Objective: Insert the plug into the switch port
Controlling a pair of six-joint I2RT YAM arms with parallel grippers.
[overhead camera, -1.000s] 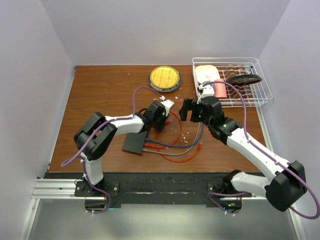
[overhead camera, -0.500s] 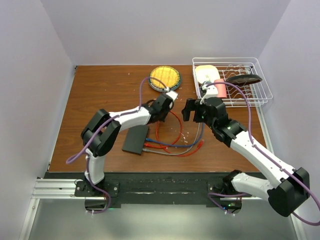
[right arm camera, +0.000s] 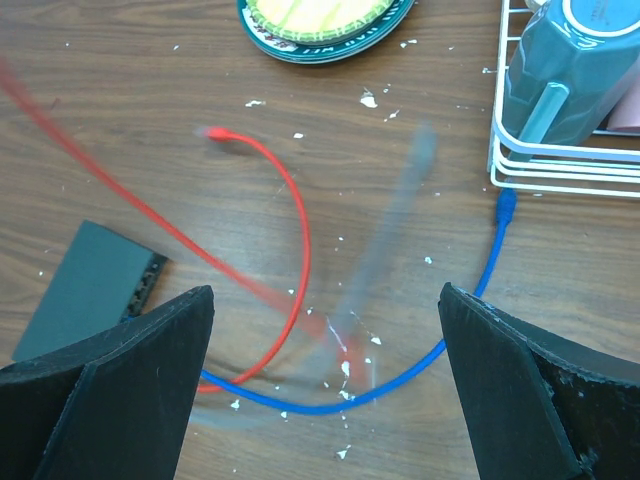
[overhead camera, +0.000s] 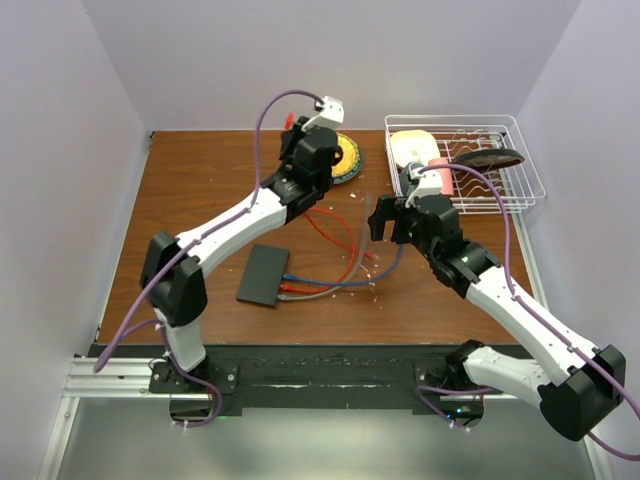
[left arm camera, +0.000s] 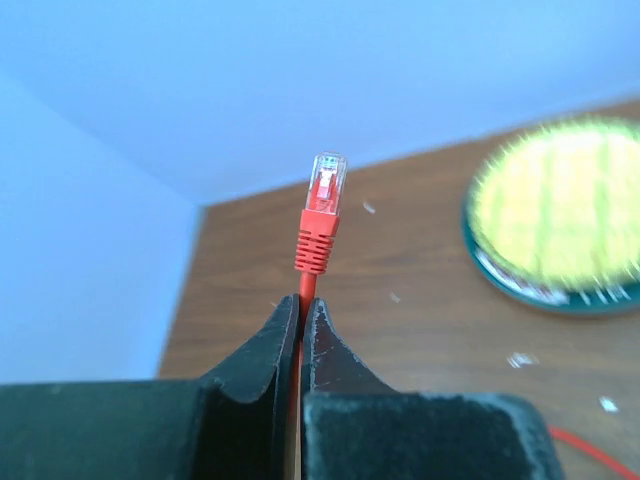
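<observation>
Red plug [left arm camera: 322,212] pinched by its cable [left arm camera: 308,283] in the clamped-shut left gripper [left arm camera: 300,308], high over the table [overhead camera: 200,180], well apart from the switch [overhead camera: 262,276] lying flat. Seems mid-carry; next needs lowering and aligning with a socket [right arm camera: 147,285]. Wide open and empty, the right gripper [right arm camera: 325,290].

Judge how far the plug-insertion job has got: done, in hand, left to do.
Done: the left gripper is shut on the red cable behind its plug. In hand: the plug is held aloft, away from the switch. Left: carry it there and push it in; right gripper open.
</observation>
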